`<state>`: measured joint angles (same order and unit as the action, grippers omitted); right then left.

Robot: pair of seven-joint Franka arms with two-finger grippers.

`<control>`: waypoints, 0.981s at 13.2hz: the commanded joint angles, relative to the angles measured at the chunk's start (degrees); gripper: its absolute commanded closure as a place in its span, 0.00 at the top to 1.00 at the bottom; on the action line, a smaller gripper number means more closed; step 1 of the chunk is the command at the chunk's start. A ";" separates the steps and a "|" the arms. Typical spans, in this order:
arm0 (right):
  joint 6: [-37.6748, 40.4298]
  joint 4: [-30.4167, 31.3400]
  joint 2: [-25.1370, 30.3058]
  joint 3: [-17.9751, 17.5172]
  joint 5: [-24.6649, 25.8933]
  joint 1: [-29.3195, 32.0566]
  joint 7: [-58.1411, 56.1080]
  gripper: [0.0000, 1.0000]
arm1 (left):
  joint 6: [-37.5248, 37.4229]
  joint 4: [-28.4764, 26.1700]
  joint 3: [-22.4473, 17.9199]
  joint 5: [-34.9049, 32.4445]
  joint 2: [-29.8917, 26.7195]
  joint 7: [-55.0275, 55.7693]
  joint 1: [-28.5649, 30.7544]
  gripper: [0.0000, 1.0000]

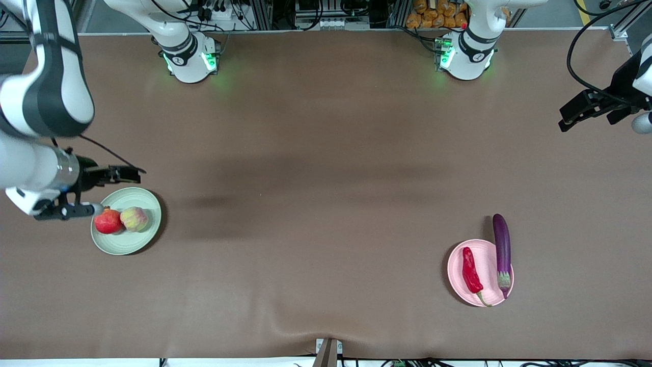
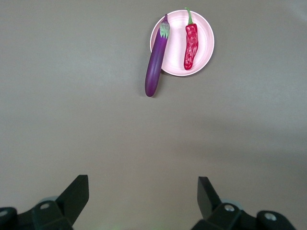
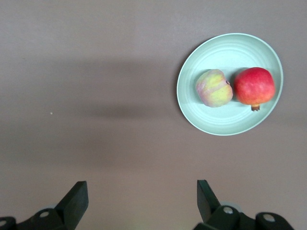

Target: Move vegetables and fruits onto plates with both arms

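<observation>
The red pomegranate (image 1: 108, 222) and the blushed peach (image 1: 134, 218) lie side by side on the pale green plate (image 1: 130, 242) toward the right arm's end of the table. The red chili (image 1: 471, 270) lies on the pale pink plate (image 1: 487, 255) toward the left arm's end. The purple eggplant (image 1: 502, 252) rests its cap end on that plate, its body sticking off the rim. My right gripper (image 1: 119, 190) is open and empty, up over the green plate's edge. My left gripper (image 1: 568, 116) is open and empty, high over the table's end, away from the pink plate.
The left wrist view shows the eggplant (image 2: 156, 64), chili (image 2: 191, 45) and pink plate (image 2: 176, 48). The right wrist view shows the peach (image 3: 214, 87), pomegranate (image 3: 254, 85) and green plate (image 3: 225, 48). Brown table cover (image 1: 326, 204); a clamp (image 1: 328, 351) at its near edge.
</observation>
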<state>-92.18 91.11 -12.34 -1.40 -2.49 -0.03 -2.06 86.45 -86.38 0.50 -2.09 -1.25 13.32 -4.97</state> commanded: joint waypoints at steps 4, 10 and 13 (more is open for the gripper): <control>6.11 -0.90 9.18 3.15 -0.41 0.38 1.00 1.00 | -0.50 -0.46 -0.67 1.30 -1.30 -1.01 -0.22 1.00; 12.29 -4.98 12.95 2.90 0.21 0.47 5.75 1.00 | -1.80 0.59 -0.76 1.30 -1.04 -0.23 -0.04 1.00; 12.12 -4.98 13.31 3.16 0.29 0.55 5.75 1.00 | -3.39 1.74 -0.59 1.30 -0.95 -0.13 -0.13 1.00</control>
<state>-80.20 85.66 0.00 2.02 -2.37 0.19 2.70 84.77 -85.35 0.13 -2.08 -1.37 13.32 -4.95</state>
